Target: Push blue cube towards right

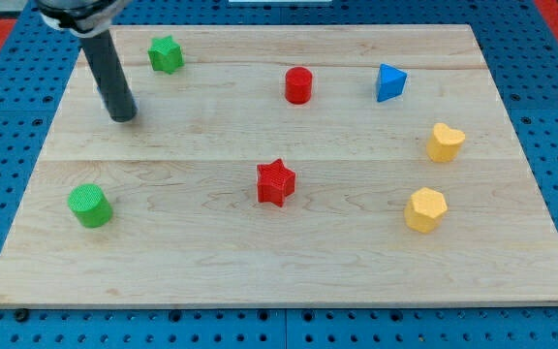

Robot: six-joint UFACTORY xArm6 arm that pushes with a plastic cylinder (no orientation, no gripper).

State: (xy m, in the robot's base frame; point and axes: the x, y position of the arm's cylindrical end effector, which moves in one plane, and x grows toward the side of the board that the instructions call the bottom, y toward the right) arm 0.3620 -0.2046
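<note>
A blue block (389,82), wedge-like in shape, lies near the view's top right on the wooden board (211,252). My tip (123,116) rests on the board at the view's upper left, far to the left of the blue wedge-like block. It is just below and left of a green star-like block (166,54). It is at the blue cube, which is mostly hidden behind the tip.
A red cylinder (298,85) stands left of the blue wedge-like block. A red star (275,182) lies at the centre. A yellow heart-like block (445,142) and a yellow hexagonal block (424,209) sit at the right. A green cylinder (90,206) is at lower left.
</note>
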